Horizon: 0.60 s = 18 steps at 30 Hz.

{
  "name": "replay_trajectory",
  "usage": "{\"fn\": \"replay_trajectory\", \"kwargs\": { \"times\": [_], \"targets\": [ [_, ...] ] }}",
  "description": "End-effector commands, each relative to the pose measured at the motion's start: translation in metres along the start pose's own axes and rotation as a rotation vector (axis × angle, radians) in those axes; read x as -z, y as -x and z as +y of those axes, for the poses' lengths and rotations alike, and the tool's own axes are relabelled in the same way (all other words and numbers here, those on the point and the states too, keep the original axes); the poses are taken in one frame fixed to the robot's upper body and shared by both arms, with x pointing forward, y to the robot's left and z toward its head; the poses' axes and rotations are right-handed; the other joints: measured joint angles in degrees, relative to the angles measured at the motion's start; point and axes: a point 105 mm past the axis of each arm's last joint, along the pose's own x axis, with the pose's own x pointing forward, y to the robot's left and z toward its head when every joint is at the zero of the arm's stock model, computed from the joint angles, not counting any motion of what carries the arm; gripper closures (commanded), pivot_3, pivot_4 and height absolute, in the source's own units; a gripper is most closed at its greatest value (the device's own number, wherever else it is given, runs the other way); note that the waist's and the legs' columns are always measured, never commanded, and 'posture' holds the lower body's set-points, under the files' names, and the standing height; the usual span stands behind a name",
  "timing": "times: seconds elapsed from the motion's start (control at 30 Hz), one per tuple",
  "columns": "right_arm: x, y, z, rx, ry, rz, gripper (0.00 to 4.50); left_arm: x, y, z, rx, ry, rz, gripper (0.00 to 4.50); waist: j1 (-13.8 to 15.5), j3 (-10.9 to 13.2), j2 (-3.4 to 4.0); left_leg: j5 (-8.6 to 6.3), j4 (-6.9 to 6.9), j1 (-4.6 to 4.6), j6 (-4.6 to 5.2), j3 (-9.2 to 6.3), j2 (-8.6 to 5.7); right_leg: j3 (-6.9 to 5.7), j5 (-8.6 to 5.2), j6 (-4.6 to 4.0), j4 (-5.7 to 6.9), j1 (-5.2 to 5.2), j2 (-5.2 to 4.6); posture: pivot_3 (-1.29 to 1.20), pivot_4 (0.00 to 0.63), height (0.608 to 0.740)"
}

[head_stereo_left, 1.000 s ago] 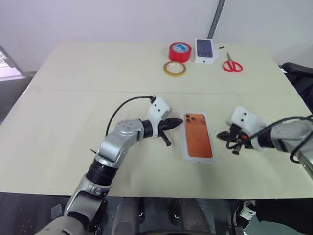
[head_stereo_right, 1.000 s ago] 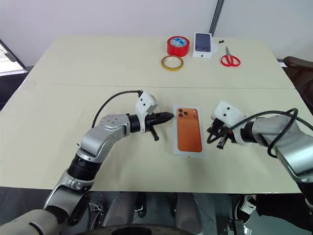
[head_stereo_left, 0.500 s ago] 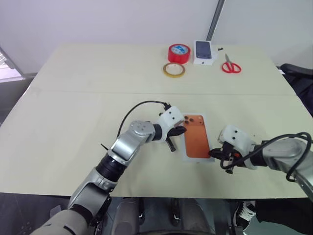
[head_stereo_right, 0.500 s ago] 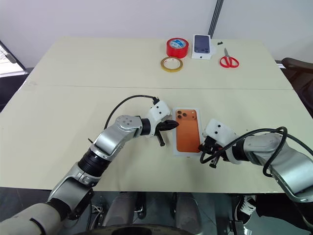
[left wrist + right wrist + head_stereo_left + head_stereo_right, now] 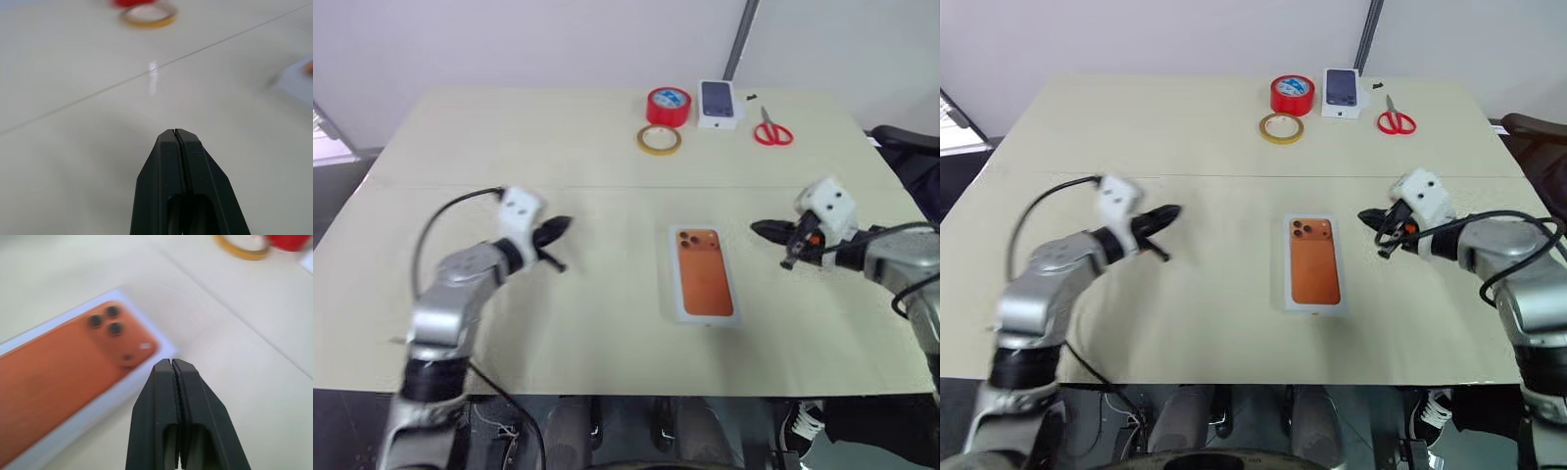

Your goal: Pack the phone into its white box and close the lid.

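While the phone [image 5: 705,272] is left lying in the white box [image 5: 677,294] mid-counter [image 5: 587,147], both clenched, empty end effectors, left [image 5: 560,226] and right [image 5: 762,229], have been pulled away sideways.

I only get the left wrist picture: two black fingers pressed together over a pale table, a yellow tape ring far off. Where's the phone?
Observer: The orange phone lies back-up in the white box, mid-table.
Operator: Is the other arm holding anything?
Observer: No, the right gripper is shut on nothing, beside the box, apart from it.
Operator: What else is out there?
Observer: Red scissors lie at the far edge, by a small white carton.
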Motion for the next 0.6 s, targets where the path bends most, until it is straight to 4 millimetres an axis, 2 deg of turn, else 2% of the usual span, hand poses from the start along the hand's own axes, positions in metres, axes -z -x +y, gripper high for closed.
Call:
{"fn": "replay_trajectory", "kwargs": {
  "times": [0.03, 0.13, 0.23, 0.6],
  "targets": [
    [-0.008, 0.004, -0.019, 0.016, -0.029, -0.08, 4.45, -0.014, 0.024, 0.019, -0.103, -0.02, -0.061, 4.5, 0.25, 0.0, 0.0, 0.0, 0.0, 0.0, 0.0, -0.01, 0.0, 0.0, 0.0, 0.0, 0.0, 0.01, -0.02, 0.0, 0.15, 0.736],
    [-0.003, 0.001, -0.025, -0.002, -0.042, -0.086, 4.45, -0.009, 0.033, 0.024, -0.148, -0.041, -0.033, 4.5, 0.39, 0.0, 0.0, 0.0, 0.0, -0.01, -0.01, -0.01, -0.05, -0.01, -0.01, 0.0, -0.07, 0.07, -0.08, 0.0, 0.15, 0.736],
    [-0.001, -0.004, -0.022, -0.037, -0.048, -0.095, 4.45, -0.003, 0.04, 0.029, -0.186, -0.04, -0.019, 4.5, 0.09, 0.0, 0.0, -0.01, 0.0, -0.01, -0.02, 0.01, -0.04, 0.0, -0.01, 0.0, -0.12, 0.09, -0.1, 0.0, 0.15, 0.736],
    [-0.002, -0.022, -0.021, -0.057, -0.043, -0.095, 4.45, 0.005, 0.045, 0.038, -0.266, -0.029, 0.009, 4.5, 0.05, 0.0, 0.01, -0.01, -0.03, 0.01, -0.02, 0.09, 0.0, 0.0, 0.0, 0.0, -0.05, 0.01, -0.09, 0.0, 0.15, 0.736]
  ]
}}
